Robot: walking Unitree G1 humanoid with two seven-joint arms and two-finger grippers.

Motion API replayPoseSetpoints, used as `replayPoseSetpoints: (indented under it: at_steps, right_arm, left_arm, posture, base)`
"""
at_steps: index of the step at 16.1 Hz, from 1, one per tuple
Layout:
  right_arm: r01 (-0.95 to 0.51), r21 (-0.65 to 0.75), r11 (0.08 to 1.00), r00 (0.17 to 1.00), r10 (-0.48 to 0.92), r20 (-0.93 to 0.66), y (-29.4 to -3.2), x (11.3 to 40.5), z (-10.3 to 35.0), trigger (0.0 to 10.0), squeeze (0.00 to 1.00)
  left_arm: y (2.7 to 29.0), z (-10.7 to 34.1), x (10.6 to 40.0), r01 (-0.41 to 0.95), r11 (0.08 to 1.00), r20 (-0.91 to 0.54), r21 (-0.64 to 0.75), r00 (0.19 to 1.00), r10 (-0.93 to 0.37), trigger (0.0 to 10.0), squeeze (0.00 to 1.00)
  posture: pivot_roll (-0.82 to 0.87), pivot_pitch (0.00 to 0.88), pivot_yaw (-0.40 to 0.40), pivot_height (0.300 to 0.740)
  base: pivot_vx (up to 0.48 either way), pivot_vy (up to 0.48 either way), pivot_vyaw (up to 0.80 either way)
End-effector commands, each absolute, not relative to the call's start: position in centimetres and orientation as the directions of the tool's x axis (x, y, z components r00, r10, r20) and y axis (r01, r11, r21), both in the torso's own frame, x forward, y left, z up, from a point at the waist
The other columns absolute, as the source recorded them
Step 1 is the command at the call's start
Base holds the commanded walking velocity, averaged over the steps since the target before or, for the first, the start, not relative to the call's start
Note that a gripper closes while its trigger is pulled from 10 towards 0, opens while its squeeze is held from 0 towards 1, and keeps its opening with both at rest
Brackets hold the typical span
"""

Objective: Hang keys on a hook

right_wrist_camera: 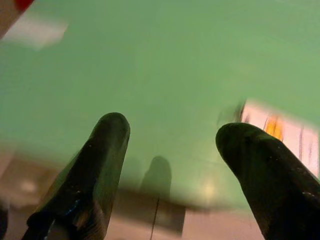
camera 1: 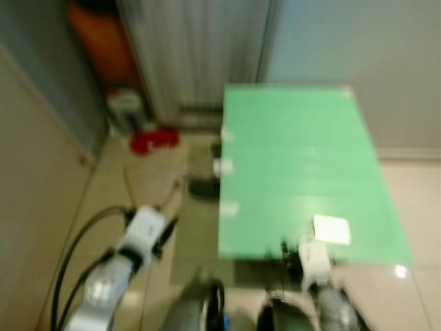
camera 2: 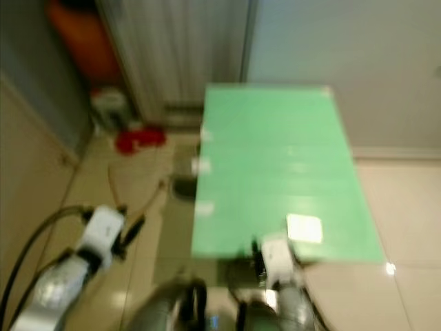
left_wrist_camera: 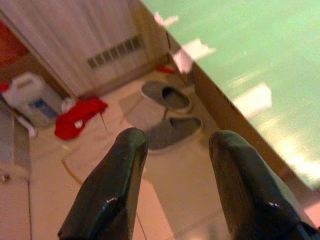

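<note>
Card [right_wrist_camera: 280,135] just beyond right hand [right_wrist_camera: 172,150].

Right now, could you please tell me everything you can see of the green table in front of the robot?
The green table has a flat, smooth, slightly glossy rectangular top, seemingly laminate, with a darker brownish edge seen in the left wrist view. It stands level on the tiled floor, its far end near the wall. A pale card lies near its front right corner, and white scraps sit along its left edge. The right gripper hovers open over its near edge.
</note>
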State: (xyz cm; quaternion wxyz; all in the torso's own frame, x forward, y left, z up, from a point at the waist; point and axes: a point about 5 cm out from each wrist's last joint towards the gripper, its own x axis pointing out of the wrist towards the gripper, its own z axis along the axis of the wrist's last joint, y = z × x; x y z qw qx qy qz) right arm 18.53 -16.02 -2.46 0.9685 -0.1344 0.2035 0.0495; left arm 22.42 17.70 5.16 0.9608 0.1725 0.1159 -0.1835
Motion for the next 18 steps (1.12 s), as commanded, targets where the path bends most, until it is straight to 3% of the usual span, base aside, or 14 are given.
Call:
replayPoseSetpoints:
  at_steps: [1,5,9,12,18]
  right_arm:
    - [-0.143,-0.303,0.942,0.914,0.008,-0.405,-16.9,18.0,-2.5,10.0,0.0]
    - [-0.043,-0.443,0.896,0.941,-0.113,-0.318,-19.2,18.3,-1.5,10.0,0.0]
    - [0.051,-0.343,0.938,0.938,-0.163,-0.305,-20.0,19.5,-1.0,10.0,0.0]
    - [0.069,-0.188,0.98,0.946,-0.124,-0.298,-18.7,20.7,-0.6,10.0,0.0]
    - [-0.038,-0.196,0.98,0.963,-0.017,-0.271,-17.2,22.0,0.2,10.0,0.0]
  left_arm:
    - [17.7,4.9,21.6,0.396,0.877,-0.303,0.272,0.9,-0.312,10.0,0.0]
    - [17.2,5.2,21.6,0.402,0.868,-0.294,0.291,0.901,-0.319,10.0,0.0]
    - [16.3,5.6,22.4,0.42,0.856,-0.273,0.301,0.898,-0.345,10.0,0.0]
    - [16.2,5.6,23.4,0.419,0.85,-0.276,0.32,0.899,-0.34,10.0,0.0]
    - [16.2,5.6,23.8,0.378,0.879,-0.261,0.29,0.915,-0.308,10.0,0.0]
  posture:
    - [0.03,0.247,0.031,0.736]
    - [0.01,0.233,0.041,0.736]
    - [0.0,0.209,0.043,0.736]
    - [-0.01,0.199,0.043,0.736]
    - [0.0,0.205,0.036,0.736]
  base:
    - [0.0,0.0,0.0]
    - [0.0,0.0,0.0]
    - [0.0,0.0,0.0]
    - [0.0,-0.47,0.0]
    - [0.0,-0.383,0.0]
